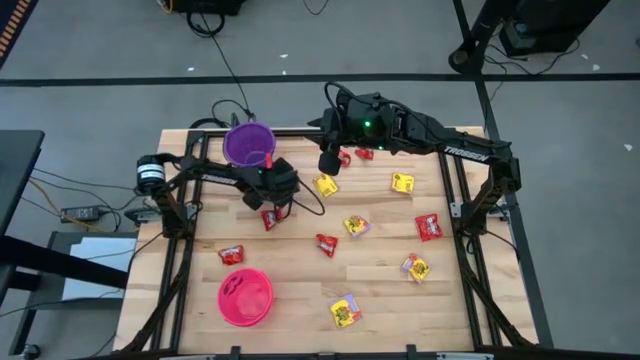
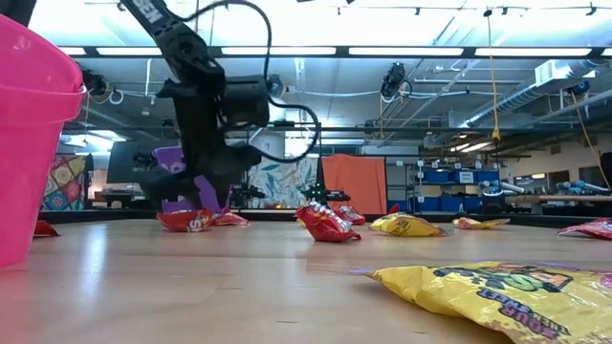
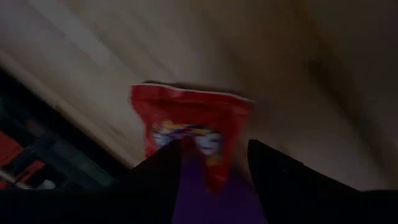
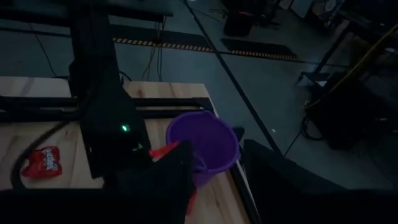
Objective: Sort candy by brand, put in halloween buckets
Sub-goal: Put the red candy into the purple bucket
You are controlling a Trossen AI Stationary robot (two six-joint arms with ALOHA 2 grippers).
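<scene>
Hovering low over a red packet (image 1: pixel 268 219) just in front of the purple bucket (image 1: pixel 248 144), the left gripper (image 1: pixel 274 203) has its two fingers spread to either side of the wrapper — the wrist view shows the packet (image 3: pixel 189 134) lying flat on the wooden table (image 1: pixel 380 275) between the dark fingertips, apparently not yet pinched. That straddling pose looks like a set-up for a pick, with the purple bucket close by as the likely drop for red candy. The right gripper (image 1: pixel 328 160) hangs beside the same bucket on its other side, with red packets (image 1: pixel 362 153) lying just beyond it; something red shows at its fingers in its own wrist view (image 4: pixel 163 151), but whether it is held or only lying behind them cannot be told, though those fingers are part open. The rest of the candy lies scattered across the table farther from the purple bucket: yellow packets (image 1: pixel 402 183) and more red ones (image 1: pixel 429 227) spread toward the near edge, a few near the pink bucket (image 1: pixel 245 297), which stands at the table's front, well apart from the purple one — most of the sorting, by the look of it, is still to do.
</scene>
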